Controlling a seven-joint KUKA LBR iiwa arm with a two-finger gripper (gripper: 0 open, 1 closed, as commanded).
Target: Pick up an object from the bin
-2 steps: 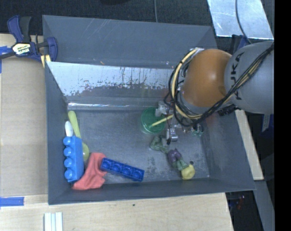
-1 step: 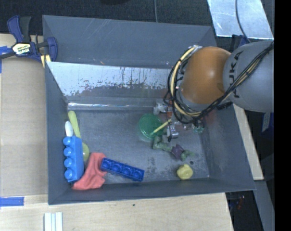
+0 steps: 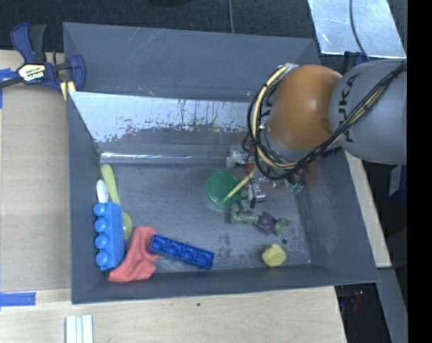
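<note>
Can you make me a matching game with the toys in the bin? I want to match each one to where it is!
Things:
1. green round thing
2. yellow lump
3. pink cloth
4. light blue brick

Places:
A. along the left wall of the bin
B. right beside the gripper
C. by itself near the lower right corner
D. between the light blue brick and the dark blue brick

Pairs: 1-B, 2-C, 3-D, 4-A
</note>
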